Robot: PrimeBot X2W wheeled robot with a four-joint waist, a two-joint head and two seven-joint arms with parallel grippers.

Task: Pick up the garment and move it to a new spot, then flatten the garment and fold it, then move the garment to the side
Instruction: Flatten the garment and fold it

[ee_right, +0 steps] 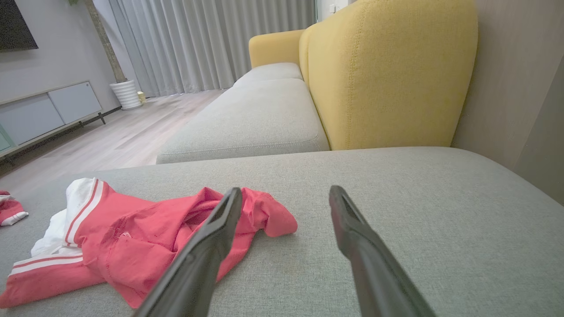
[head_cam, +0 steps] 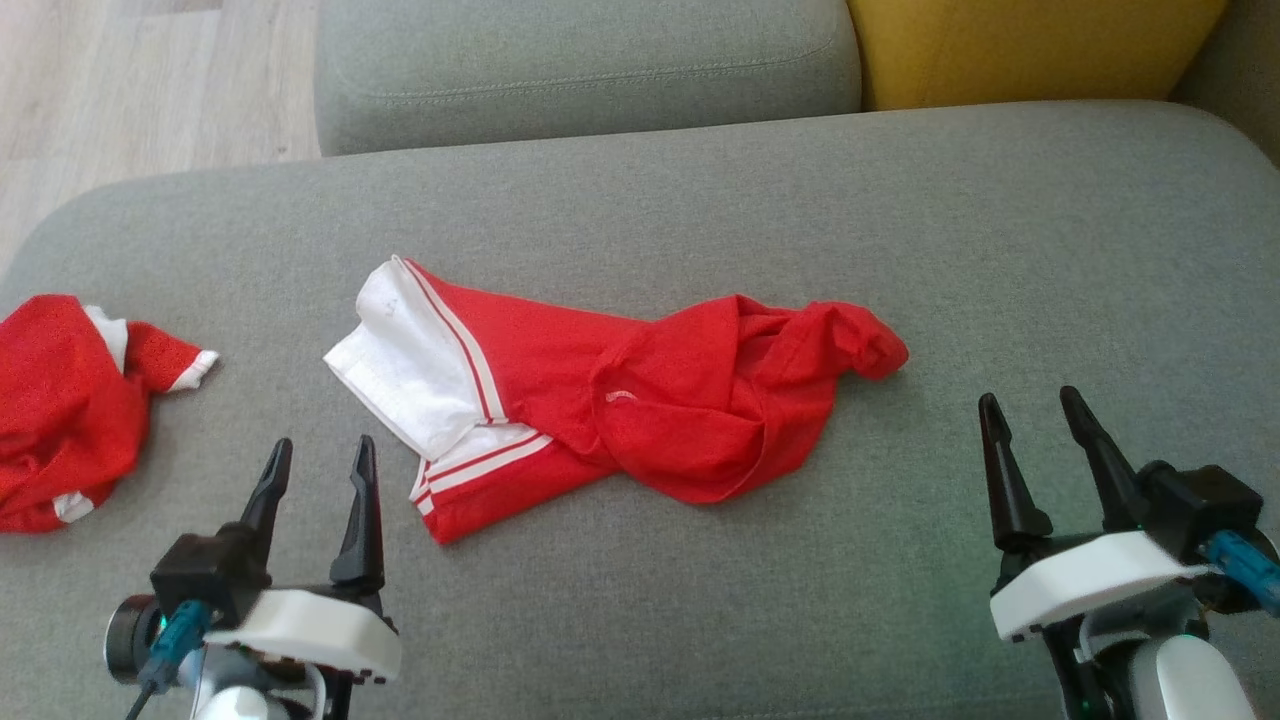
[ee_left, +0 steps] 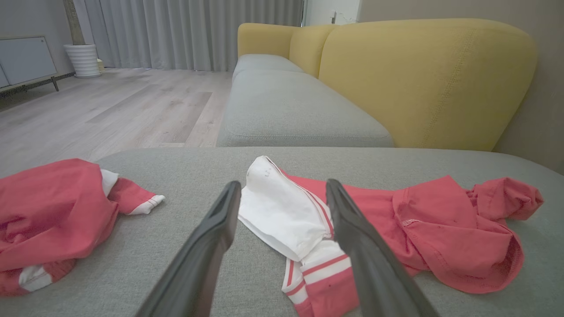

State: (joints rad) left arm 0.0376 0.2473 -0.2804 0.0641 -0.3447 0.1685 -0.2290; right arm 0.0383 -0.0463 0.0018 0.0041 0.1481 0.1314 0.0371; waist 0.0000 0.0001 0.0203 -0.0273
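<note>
Two red garments lie on the near cushion (head_cam: 950,220), which is grey. The garment (head_cam: 620,400) of the task lies crumpled about the middle of it, out beyond the fingertips of the two grippers. It has one white panel edged with red and white stripes at its left end and bunched red cloth at its right end. The second garment (head_cam: 60,400), also red with white trim, is heaped at the cushion's left edge, well apart from the first.

The left gripper (head_cam: 322,450) has its two fingers spread wide with nothing between them. Its tips are near the garment's white panel, and in the left wrist view they frame that panel. The right gripper (head_cam: 1030,397) also stands wide and empty, over bare cushion to the right of the bunched end and apart from it.

Behind, the head view shows one far cushion (head_cam: 590,70), one yellow backrest (head_cam: 1030,50) and a wood floor (head_cam: 150,80) at the left.
</note>
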